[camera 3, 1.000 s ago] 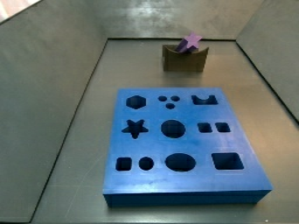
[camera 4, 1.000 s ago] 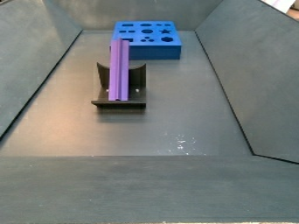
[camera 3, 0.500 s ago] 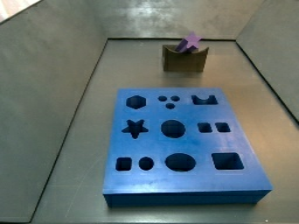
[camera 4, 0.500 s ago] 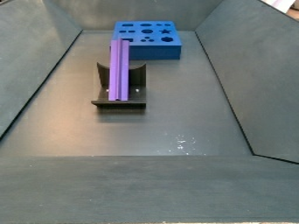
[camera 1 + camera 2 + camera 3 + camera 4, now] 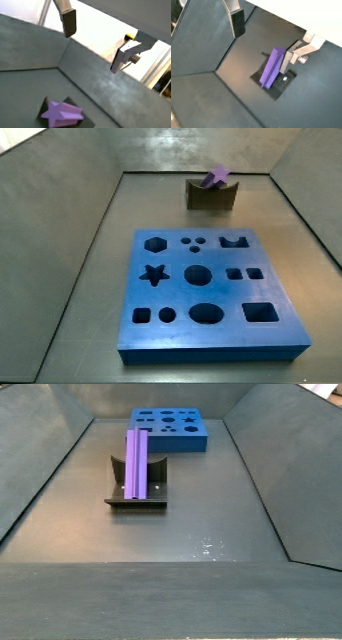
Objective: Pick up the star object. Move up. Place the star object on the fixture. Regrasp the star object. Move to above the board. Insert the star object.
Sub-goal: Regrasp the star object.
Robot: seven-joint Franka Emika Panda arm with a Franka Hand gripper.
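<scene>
The star object (image 5: 135, 462), a long light-purple ridged bar, lies lengthwise on the fixture (image 5: 136, 503). Seen end-on, the star object (image 5: 217, 176) sticks up out of the notch of the olive-brown fixture (image 5: 210, 197). The blue board (image 5: 283, 334) with dark cutouts lies flat, and this board (image 5: 174, 445) sits beyond the fixture. My gripper (image 5: 262, 54) is open and hangs well above the star object (image 5: 272, 67), holding nothing. In a wrist view the gripper (image 5: 91, 52) stands above the star end (image 5: 62, 112). Neither side view shows the gripper.
Grey walls (image 5: 54, 454) slope up around the floor on all sides. A bright opening beyond the wall (image 5: 100, 35) fills the background between the fingers (image 5: 69, 22). The fixture's dark base (image 5: 278, 88) rests on the grey floor.
</scene>
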